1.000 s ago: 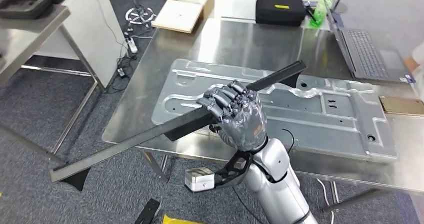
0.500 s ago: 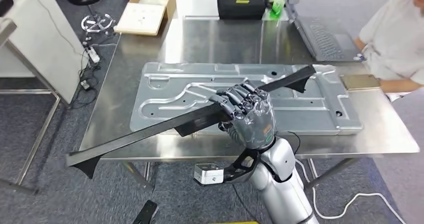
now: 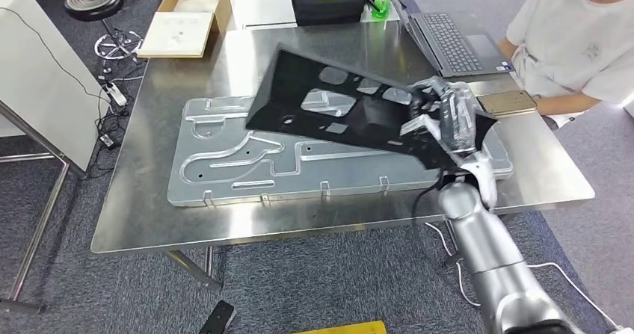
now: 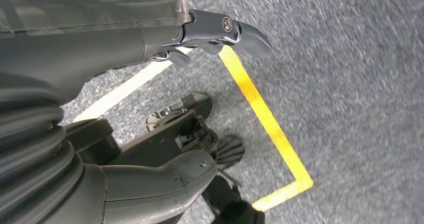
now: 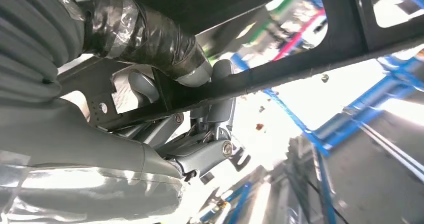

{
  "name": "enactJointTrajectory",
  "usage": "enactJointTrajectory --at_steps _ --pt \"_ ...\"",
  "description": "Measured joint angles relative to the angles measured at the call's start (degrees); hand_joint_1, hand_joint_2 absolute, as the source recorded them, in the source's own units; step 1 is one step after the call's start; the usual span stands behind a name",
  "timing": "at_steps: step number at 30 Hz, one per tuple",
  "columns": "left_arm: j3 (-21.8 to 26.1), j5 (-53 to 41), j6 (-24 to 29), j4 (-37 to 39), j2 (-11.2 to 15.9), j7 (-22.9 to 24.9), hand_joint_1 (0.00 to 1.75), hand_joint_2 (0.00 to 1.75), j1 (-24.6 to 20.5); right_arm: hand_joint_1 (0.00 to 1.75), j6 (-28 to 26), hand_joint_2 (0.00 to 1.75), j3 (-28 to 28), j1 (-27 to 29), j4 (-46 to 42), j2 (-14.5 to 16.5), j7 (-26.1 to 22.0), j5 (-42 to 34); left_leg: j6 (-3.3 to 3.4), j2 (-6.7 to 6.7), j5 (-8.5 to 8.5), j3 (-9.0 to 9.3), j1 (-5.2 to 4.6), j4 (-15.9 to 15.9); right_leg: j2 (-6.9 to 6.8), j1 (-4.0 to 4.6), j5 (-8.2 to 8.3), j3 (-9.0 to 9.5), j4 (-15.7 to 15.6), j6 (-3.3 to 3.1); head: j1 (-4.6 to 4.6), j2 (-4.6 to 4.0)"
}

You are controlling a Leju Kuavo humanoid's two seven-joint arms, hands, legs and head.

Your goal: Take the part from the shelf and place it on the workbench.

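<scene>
The part (image 3: 336,106) is a flat black panel with several cut-outs. My right hand (image 3: 448,117) grips it at its right end and holds it tilted above the workbench (image 3: 149,214), over a large silver stamped metal sheet (image 3: 247,169) that lies flat there. In the right wrist view my right hand (image 5: 165,83) has its thumb and fingers closed around a bar of the black part (image 5: 300,58). My left hand (image 4: 100,48) hangs over grey carpet with yellow floor tape, its fingers apart and holding nothing.
At the far right of the bench sit a laptop (image 3: 448,42) and a gold tablet (image 3: 508,102), with a black case to their left. A person in white (image 3: 576,42) sits beside that corner. A cardboard box (image 3: 187,24) rests on the far-left table, and a white cabinet (image 3: 30,65) stands at the left.
The view has swung right over the bench. My right hand has rolled the part from edge-on to showing its broad face, and carried it right, above the silver sheet.
</scene>
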Motion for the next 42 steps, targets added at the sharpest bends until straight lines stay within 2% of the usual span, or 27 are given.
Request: enactJointTrajectory --at_steps 2,3,4,5,7,8,9,11,14,16,18,19,20,21,23,25,26,29,31,33,34,35,36,38,39,40,42 --pt "0.10 -0.24 -0.28 0.01 0.07 0.00 0.00 1.75 0.12 1.75 1.71 1.75 -1.87 -4.27 5.50 -2.61 0.09 0.11 -0.04 -0.44 -3.36 -3.66 0.02 7.49 0.03 0.18 0.00 0.00 -0.02 -0.29 -0.02 0.00" --pt "0.13 -0.38 -0.40 0.01 0.09 0.00 0.00 1.75 0.20 1.75 2.11 1.75 -2.59 -5.85 7.80 -3.63 0.24 0.36 -0.06 -0.50 -4.29 -5.44 0.02 10.83 0.14 0.26 -0.05 0.03 0.02 -0.33 -0.02 0.00" --pt "0.14 -0.48 -0.51 0.02 0.09 0.00 0.00 1.75 0.26 1.75 2.37 1.75 -3.15 -7.03 9.82 -4.50 0.35 0.58 -0.05 -0.51 -4.13 -6.47 0.02 12.43 0.29 0.32 -0.12 0.07 0.07 -0.35 -0.02 0.00" --pt "0.14 -0.58 -0.58 0.02 0.09 0.00 0.00 1.75 0.27 1.75 2.53 1.75 -3.57 -7.92 11.51 -5.19 0.40 0.76 0.01 -0.51 -2.83 -6.46 0.02 11.80 0.48 0.34 -0.22 0.15 0.17 -0.33 -0.02 0.00" --pt "0.14 -0.73 -0.68 0.01 0.14 -0.02 0.00 1.75 0.21 1.75 2.49 1.75 -4.14 -9.14 14.06 -6.19 0.40 1.05 0.38 -0.65 1.69 -3.93 0.01 5.09 0.93 0.31 -0.54 0.27 0.52 -0.12 -0.02 0.00" --pt "0.15 -0.77 -0.71 0.01 0.17 -0.06 0.00 1.75 0.16 1.75 2.35 1.75 -4.37 -9.70 15.08 -6.53 0.41 1.20 0.58 -0.80 3.33 -2.45 -0.04 1.57 1.17 0.38 -0.71 0.18 0.81 0.05 -0.02 0.00" --pt "0.18 -0.77 -0.74 0.02 0.21 -0.12 0.00 1.75 0.10 1.75 2.20 1.75 -4.63 -10.19 16.11 -6.90 0.45 1.35 0.79 -0.93 4.16 -1.35 -0.10 -1.03 1.39 0.42 -0.79 -0.02 1.03 0.29 -0.02 0.00" --pt "0.24 -0.80 -0.77 0.02 0.26 -0.26 0.00 1.75 0.01 1.75 1.99 1.75 -5.08 -10.78 18.03 -7.63 0.52 1.76 1.10 -1.07 4.04 -0.64 -0.31 -2.69 1.67 0.45 -0.68 -0.40 1.14 0.88 -0.03 0.00" --pt "0.25 -0.97 -0.78 0.01 0.19 -0.40 0.00 1.75 -0.17 1.75 1.78 1.75 -5.56 -10.99 20.68 -9.12 0.32 2.80 2.14 -1.04 4.51 -0.20 -0.19 -3.78 1.54 0.13 -1.31 -0.72 1.76 1.88 -0.01 0.00" --pt "0.26 -1.03 -0.77 0.01 0.12 -0.45 0.00 1.75 -0.32 1.75 1.32 1.75 -5.74 -11.53 22.77 -10.33 0.00 4.26 2.65 -1.02 4.78 0.06 -0.06 -4.28 1.32 -0.08 -4.00 -2.96 6.63 2.40 0.01 0.00" --pt "0.27 -1.08 -0.75 0.02 0.11 -0.46 0.00 1.75 -0.36 1.75 0.84 1.75 -5.78 -11.99 24.98 -11.42 -0.24 5.72 2.79 -1.01 4.73 0.10 -0.08 -4.28 1.28 -0.23 -6.83 -6.72 13.88 2.87 0.01 0.00" --pt "0.27 -1.10 -0.75 0.02 0.11 -0.46 0.00 1.75 -0.33 1.75 0.72 1.75 -5.78 -12.03 25.89 -11.85 -0.30 6.18 2.78 -1.01 4.67 0.15 -0.09 -4.26 1.25 -0.38 -7.06 -7.96 15.94 3.06 0.01 0.00" --pt "0.27 -1.11 -0.75 0.02 0.11 -0.46 0.00 1.75 -0.31 1.75 0.66 1.75 -5.78 -12.03 26.60 -12.21 -0.35 6.45 2.71 -1.00 4.58 0.22 -0.08 -4.22 1.18 -0.57 -6.15 -8.15 15.80 3.21 0.01 0.00" --pt "0.27 -1.11 -0.75 0.02 0.10 -0.46 0.00 1.75 -0.31 1.75 0.64 1.75 -5.78 -12.08 27.06 -12.47 -0.39 6.59 2.56 -0.98 4.44 0.34 -0.06 -4.15 1.05 -0.81 -4.27 -7.16 13.39 3.34 0.00 0.00" --pt "0.27 -1.11 -0.75 0.01 0.08 -0.46 0.00 1.75 -0.40 1.75 0.60 1.75 -5.78 -12.41 27.73 -12.85 -0.51 6.73 2.04 -0.93 4.01 0.47 -0.13 -3.82 0.63 -1.02 -0.69 -3.61 5.70 3.56 0.01 0.00" --pt "0.27 -1.11 -0.75 0.01 0.07 -0.45 0.00 1.75 -0.50 1.75 0.54 1.75 -5.79 -12.71 28.26 -13.07 -0.60 6.79 1.42 -0.88 3.70 0.40 -0.31 -3.56 0.47 -0.74 0.26 -1.64 1.59 3.13 0.01 0.00" --pt "0.27 -1.11 -0.75 0.01 0.07 -0.45 0.00 1.75 -0.52 1.75 0.52 1.75 -5.80 -12.77 28.53 -13.12 -0.64 6.81 1.16 -0.86 3.68 0.37 -0.40 -3.56 0.55 -0.48 0.02 -1.54 1.47 2.74 -0.01 0.00" --pt "0.27 -1.13 -0.75 0.02 0.06 -0.55 0.00 1.75 -0.50 1.75 0.51 1.75 -5.80 -12.83 29.09 -13.23 -0.69 7.73 0.46 -0.80 2.82 0.14 -0.28 -2.85 0.69 -0.52 0.02 -1.53 1.36 1.37 -0.02 0.00" --pt "0.27 -1.18 -0.75 0.01 0.05 -0.76 0.00 1.75 -0.52 1.75 0.70 1.75 -5.79 -12.95 29.30 -13.34 -0.89 8.95 0.27 -0.82 0.02 -1.94 -0.19 1.81 0.73 -0.43 0.02 -1.41 1.23 0.47 -0.03 0.00" --pt "0.27 -1.27 -0.74 0.02 0.05 -0.90 0.00 1.75 -0.45 1.75 0.98 1.75 -5.78 -12.80 29.64 -13.46 -1.33 10.08 0.42 -0.84 -3.14 -5.60 -0.21 9.36 0.79 0.02 -0.05 -1.39 1.27 -0.04 -0.03 0.00" --pt "0.27 -1.34 -0.73 0.02 0.05 -0.91 0.00 1.75 -0.37 1.75 0.95 1.75 -5.78 -12.58 29.85 -13.53 -1.63 10.86 0.56 -0.84 -3.73 -6.99 -0.24 12.00 0.86 0.27 -0.08 -1.39 1.32 -0.17 -0.03 0.00" --pt "0.27 -1.40 -0.73 0.02 0.05 -0.92 0.00 1.75 -0.30 1.75 0.69 1.75 -5.74 -12.33 30.06 -13.63 -2.11 12.02 0.79 -0.85 -3.23 -7.48 -0.32 12.64 0.95 0.51 -0.12 -1.38 1.40 -0.28 -0.04 0.00" --pt "0.27 -1.47 -0.73 0.02 0.05 -0.92 0.00 1.75 -0.26 1.75 0.25 1.75 -5.59 -12.10 30.25 -13.79 -2.79 13.51 1.16 -0.88 -1.73 -6.90 -0.48 11.08 1.03 0.72 -0.18 -1.35 1.50 -0.35 -0.04 0.00" --pt "0.27 -1.72 -0.74 0.02 0.06 -0.92 0.00 1.75 -0.30 1.75 -0.53 1.75 -4.87 -11.76 30.45 -14.22 -4.69 16.70 2.31 -0.99 2.20 -3.66 -0.96 3.91 1.17 1.01 -0.28 -1.25 1.63 -0.47 -0.03 0.00" --pt "0.27 -1.87 -0.75 0.02 0.08 -0.92 0.00 1.75 -0.37 1.75 -0.72 1.75 -4.35 -11.67 30.50 -14.42 -5.70 17.96 2.77 -1.03 3.46 -2.11 -1.18 0.59 1.24 1.11 -0.28 -1.26 1.65 -0.45 -0.02 0.00" --pt "0.26 -2.02 -0.77 0.02 0.09 -0.91 0.00 1.75 -0.46 1.75 -0.76 1.75 -3.73 -11.59 30.51 -14.54 -6.54 19.01 3.02 -1.03 4.02 -1.12 -1.32 -1.57 1.30 1.11 -0.21 -1.32 1.62 -0.30 -0.02 0.00" --pt "0.25 -2.27 -0.84 0.02 0.10 -0.87 0.00 1.75 -0.58 1.75 -0.76 1.75 -2.16 -11.44 30.47 -14.57 -7.78 21.32 3.00 -1.02 4.08 -0.60 -1.45 -2.95 1.39 0.96 0.08 -1.47 1.49 0.17 -0.02 0.00"
